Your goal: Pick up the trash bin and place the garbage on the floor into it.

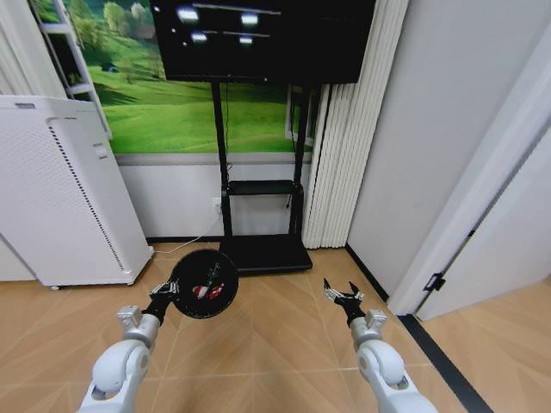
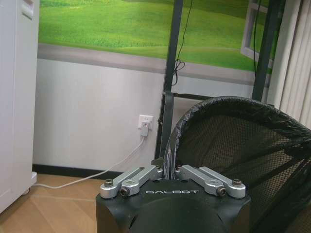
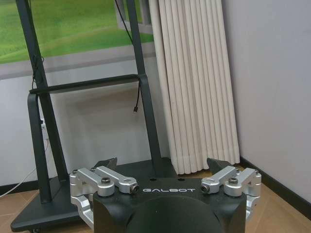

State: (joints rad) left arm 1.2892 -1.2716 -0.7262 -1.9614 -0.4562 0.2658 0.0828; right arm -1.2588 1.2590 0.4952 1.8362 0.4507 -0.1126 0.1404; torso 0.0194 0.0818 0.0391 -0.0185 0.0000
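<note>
Wooden floor (image 1: pixel 258 335), apparently parquet, under white walls (image 1: pixel 430 129).

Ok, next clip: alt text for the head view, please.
The left claw holds the black mesh trash bin by its rim above a wood floor, with red litter visible inside. The right claw is open and empty, facing a TV stand against the wall.

Trash bin (image 1: pixel 205 284): small round black container of fine mesh with a black liner, raised off the floor and tipped so its open mouth faces the head camera, at about 11 o'clock from the picture's lower centre. Garbage (image 1: pixel 207 290): red and red-and-white pieces plus a green item lying inside against the bin's bottom.
</note>
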